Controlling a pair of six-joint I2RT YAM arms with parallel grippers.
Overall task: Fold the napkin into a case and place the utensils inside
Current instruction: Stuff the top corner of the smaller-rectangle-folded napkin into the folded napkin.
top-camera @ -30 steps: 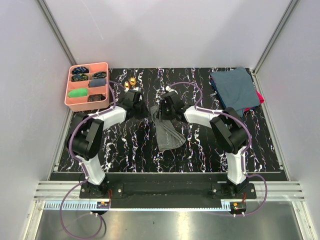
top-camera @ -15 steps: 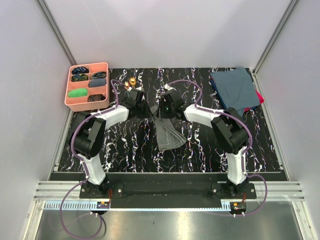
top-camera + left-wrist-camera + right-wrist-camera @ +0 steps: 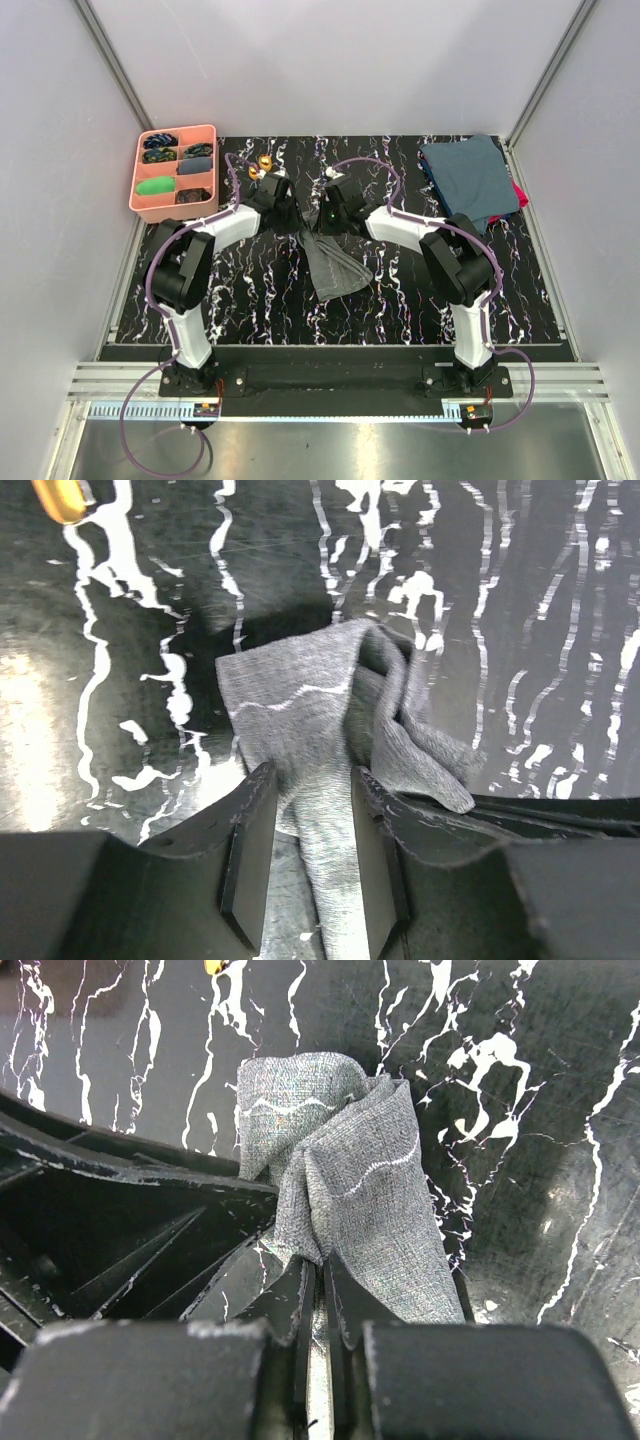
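One crumpled grey napkin [image 3: 335, 262], pale-stitched

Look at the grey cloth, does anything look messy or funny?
Yes. The grey napkin is scrunched into a lumpy bunch at its far end, where the right claw pinches it, instead of lying flat. The left claw straddles it, jaws apart.

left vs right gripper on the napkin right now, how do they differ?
Left gripper: jaws apart, straddling a napkin fold. Right gripper: jaws pinched tight on it. Left reaches in from the napkin's left, right from its right. Both sit at the napkin's far end.
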